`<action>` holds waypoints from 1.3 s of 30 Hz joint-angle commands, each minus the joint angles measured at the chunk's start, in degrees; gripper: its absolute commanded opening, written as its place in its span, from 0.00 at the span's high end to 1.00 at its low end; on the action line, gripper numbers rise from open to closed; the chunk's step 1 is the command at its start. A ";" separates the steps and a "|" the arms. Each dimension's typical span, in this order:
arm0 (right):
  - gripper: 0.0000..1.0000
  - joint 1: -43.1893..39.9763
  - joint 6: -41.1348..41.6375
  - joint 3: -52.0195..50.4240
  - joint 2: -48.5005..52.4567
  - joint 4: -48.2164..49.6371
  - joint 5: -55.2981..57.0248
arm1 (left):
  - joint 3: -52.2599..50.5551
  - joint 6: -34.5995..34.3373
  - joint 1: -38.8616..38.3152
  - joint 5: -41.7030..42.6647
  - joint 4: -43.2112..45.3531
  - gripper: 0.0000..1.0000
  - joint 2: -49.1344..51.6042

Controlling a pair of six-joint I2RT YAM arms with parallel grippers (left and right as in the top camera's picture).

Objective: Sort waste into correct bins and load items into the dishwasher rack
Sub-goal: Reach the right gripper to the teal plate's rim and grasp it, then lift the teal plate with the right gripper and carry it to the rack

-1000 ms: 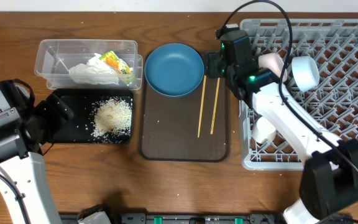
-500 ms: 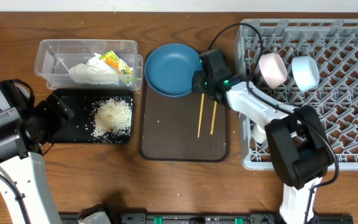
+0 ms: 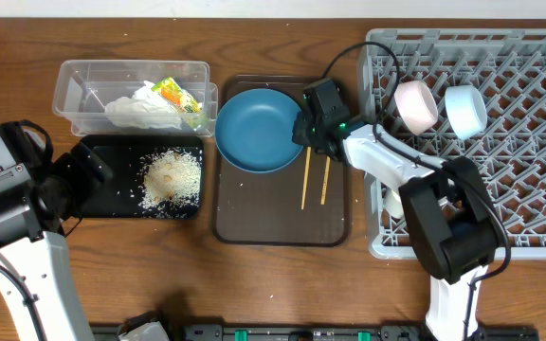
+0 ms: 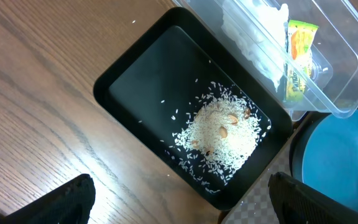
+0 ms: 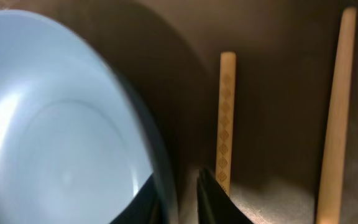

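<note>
While the dark blue round plate rests partly on the brown serving tray, rim between the closing fingers of the right gripper, two wooden chopsticks lie beside it. The waste is binned and the bowls are racked. The left gripper gapes empty.
</note>
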 commanded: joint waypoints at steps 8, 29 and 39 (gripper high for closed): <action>0.99 0.17 0.98 0.44 0.22 0.07 -3.87 | 0.83 0.11 0.22 -0.94 -0.17 0.08 0.02; 0.99 -12.28 -15.02 1.03 -54.49 -39.32 54.95 | 0.83 0.11 0.22 -0.94 -0.17 0.08 0.04; 0.99 -19.04 -30.40 0.98 -64.13 -53.00 88.65 | 0.83 0.11 0.22 -0.94 -0.17 0.08 0.07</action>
